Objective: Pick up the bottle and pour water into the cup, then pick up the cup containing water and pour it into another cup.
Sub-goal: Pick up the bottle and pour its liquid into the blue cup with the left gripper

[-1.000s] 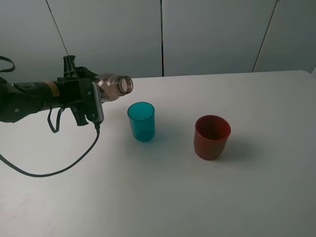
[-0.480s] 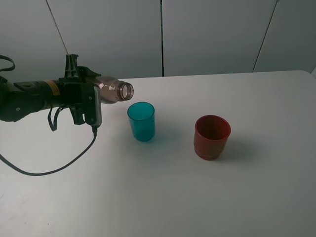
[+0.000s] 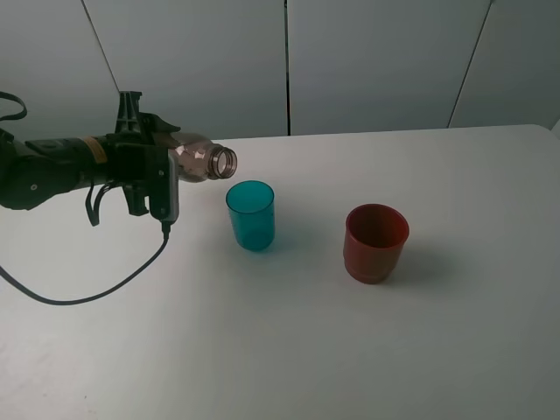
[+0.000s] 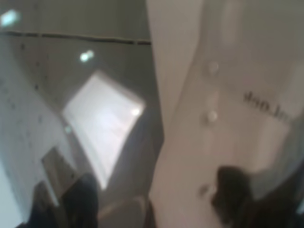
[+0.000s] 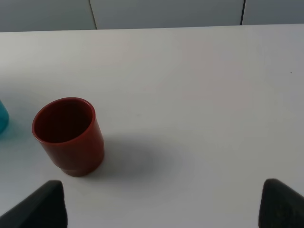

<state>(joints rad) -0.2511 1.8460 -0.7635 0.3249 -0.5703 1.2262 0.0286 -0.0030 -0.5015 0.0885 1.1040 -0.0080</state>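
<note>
From overhead, left gripper [image 3: 164, 171] clamps the tipped bottle [image 3: 203, 162]; only right wrist view shows right gripper [image 5: 161, 208] apart.

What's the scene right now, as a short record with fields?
bottle: held on its side in the air, mouth toward the teal cup, no stream visible
left gripper: shut on the bottle
teal cup: upright on the table, untouched
red cup: upright, standing apart to the right of the teal cup
right gripper: open, holding nothing
</note>
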